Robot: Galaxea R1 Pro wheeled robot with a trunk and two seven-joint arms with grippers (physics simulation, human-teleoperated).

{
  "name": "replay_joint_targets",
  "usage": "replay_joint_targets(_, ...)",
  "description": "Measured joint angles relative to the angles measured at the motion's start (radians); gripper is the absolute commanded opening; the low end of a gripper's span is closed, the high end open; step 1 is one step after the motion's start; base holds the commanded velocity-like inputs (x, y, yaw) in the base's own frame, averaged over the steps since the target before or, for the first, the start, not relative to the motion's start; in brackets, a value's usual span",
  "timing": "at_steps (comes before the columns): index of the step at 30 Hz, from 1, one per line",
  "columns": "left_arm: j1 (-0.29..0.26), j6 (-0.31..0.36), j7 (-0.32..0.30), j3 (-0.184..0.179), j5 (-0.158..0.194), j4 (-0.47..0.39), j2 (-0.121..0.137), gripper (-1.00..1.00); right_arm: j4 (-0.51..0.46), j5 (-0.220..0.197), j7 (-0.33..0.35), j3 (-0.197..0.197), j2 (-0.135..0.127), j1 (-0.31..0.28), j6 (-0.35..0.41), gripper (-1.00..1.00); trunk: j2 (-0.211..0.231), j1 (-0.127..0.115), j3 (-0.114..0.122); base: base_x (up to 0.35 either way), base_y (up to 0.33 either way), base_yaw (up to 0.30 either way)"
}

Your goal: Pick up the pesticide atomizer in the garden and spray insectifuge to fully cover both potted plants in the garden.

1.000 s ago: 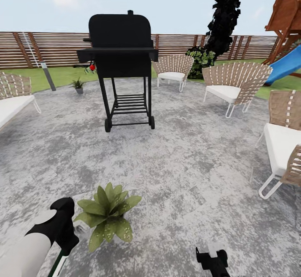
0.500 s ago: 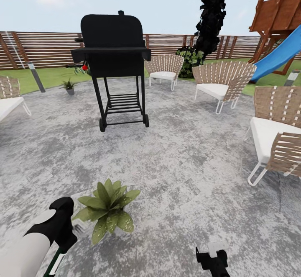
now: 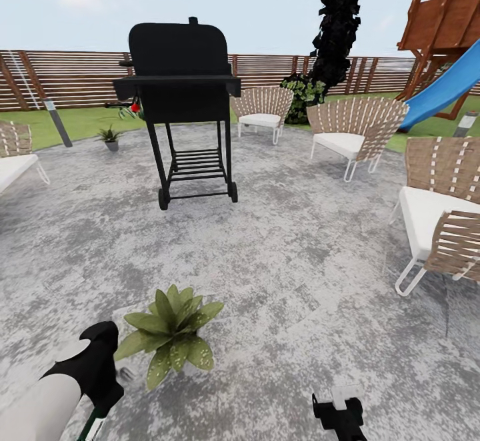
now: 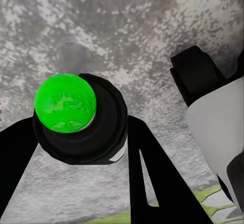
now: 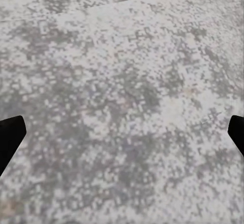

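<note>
My left gripper [image 4: 81,127] is shut on the pesticide atomizer [image 4: 79,117], a dark round bottle whose end facing the wrist camera is bright green. In the head view the bottle [image 3: 90,424] pokes down below my left wrist at the bottom left. Just right of that wrist stands the broad-leaved potted plant [image 3: 172,341] on the grey patio. The thinner, spikier potted plant [image 3: 109,136] stands far off at the patio's left edge by the lawn. My right gripper [image 3: 340,414] hangs open over bare stone, its fingertips [image 5: 10,135] at the edges of its wrist view.
A black grill [image 3: 180,88] with a red knob [image 3: 135,107] stands mid-patio ahead. Wicker chairs [image 3: 353,131] ring the right side, with one [image 3: 440,221] close by. A brown slatted fence [image 3: 67,78], a blue slide [image 3: 447,88] and a dark tree [image 3: 337,21] lie beyond.
The head view first swung right, shifting the whole scene left. Since then my left arm has dropped slightly beside the broad-leaved plant; the bottle stays in its grip.
</note>
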Motion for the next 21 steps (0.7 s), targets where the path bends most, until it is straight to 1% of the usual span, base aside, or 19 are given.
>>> replay_joint_targets(1,-0.002,0.001,0.0,0.0,0.001,-0.009,-0.001,-1.0,0.0,0.0,0.0,0.0,0.0,0.0,0.0,1.0,0.0,0.0,0.0,0.25,0.0,0.0)
replay_joint_targets(3,-0.004,0.003,0.0,-0.001,0.002,-0.056,-0.002,-1.0,0.0,0.0,0.0,0.0,0.0,0.0,0.0,1.0,0.0,0.0,0.0,0.269,0.0,0.0)
replay_joint_targets(6,-0.004,0.004,0.0,0.0,0.001,-0.096,-0.002,-1.0,0.0,0.0,0.0,0.0,0.0,0.0,0.0,1.0,0.0,0.0,0.0,0.087,0.0,0.0)
replay_joint_targets(12,-0.016,0.006,-0.013,-0.001,0.002,-0.104,-0.004,-1.0,0.0,0.0,0.0,0.0,0.001,0.0,0.0,1.0,0.0,0.0,0.0,0.005,0.0,0.0)
replay_joint_targets(18,-0.025,0.005,-0.012,-0.004,0.001,-0.103,-0.005,-1.0,0.0,0.001,0.0,0.0,0.0,0.0,0.0,1.0,0.0,0.0,0.0,0.0,0.0,0.0)
replay_joint_targets(20,-0.037,0.014,-0.007,-0.014,-0.013,-0.115,0.006,-1.0,0.011,0.0,-0.002,0.001,0.009,0.0,-0.001,1.0,0.0,0.0,0.0,0.0,0.0,0.0)
replay_joint_targets(21,-0.042,0.019,-0.007,-0.015,-0.019,-0.12,0.012,-1.0,0.017,0.0,-0.002,0.0,0.009,0.0,-0.002,1.0,0.0,0.0,0.0,0.0,0.0,0.0)
